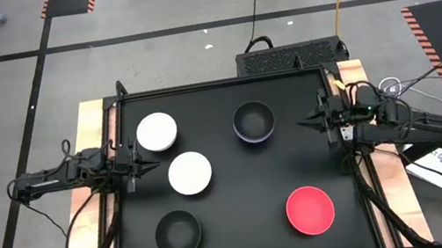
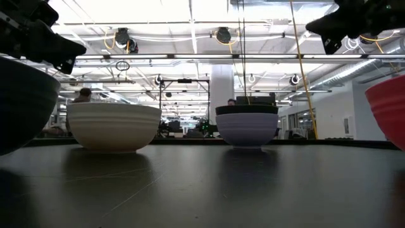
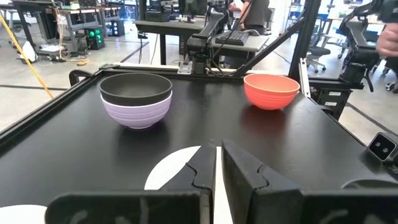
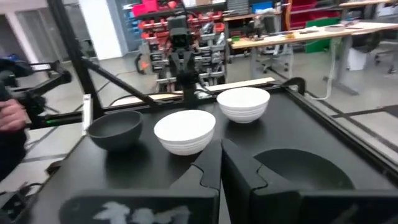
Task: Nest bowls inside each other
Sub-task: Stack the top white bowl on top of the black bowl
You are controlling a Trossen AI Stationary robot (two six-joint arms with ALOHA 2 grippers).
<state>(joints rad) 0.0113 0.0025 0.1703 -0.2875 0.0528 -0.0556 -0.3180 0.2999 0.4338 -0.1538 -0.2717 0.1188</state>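
- Your black worktop (image 1: 237, 228) carries every bowl; both arms wait at its side edges, the left gripper (image 1: 144, 165) at the left edge and the right gripper (image 1: 308, 123) at the right edge, both raised clear of the surface in the low view.
- The relation to steer by: the nearest small round white plastic bowl (image 1: 190, 172) sits just beside the left gripper, inward of it and slightly towards the near edge. The second white bowl (image 1: 156, 131) is also near that gripper, towards the far edge. The left arm is plainly the closer one for either.
- For the right gripper, the nearest target is the stack (image 1: 254, 121) towards the middle: a black bowl (image 3: 135, 88) already seated inside a ribbed lavender-purple bowl (image 3: 136, 112).
- A round bowl has no long axis, so any rim approach should serve.
- Both grippers look clenched on nothing, fingers almost together in each wrist view.
- Count: two white, two black including the lone black bowl (image 1: 178, 234) near the front left, one lavender, one red bowl (image 1: 309, 210) front right. Six in all; by my reading one pair is nested, four stand loose.
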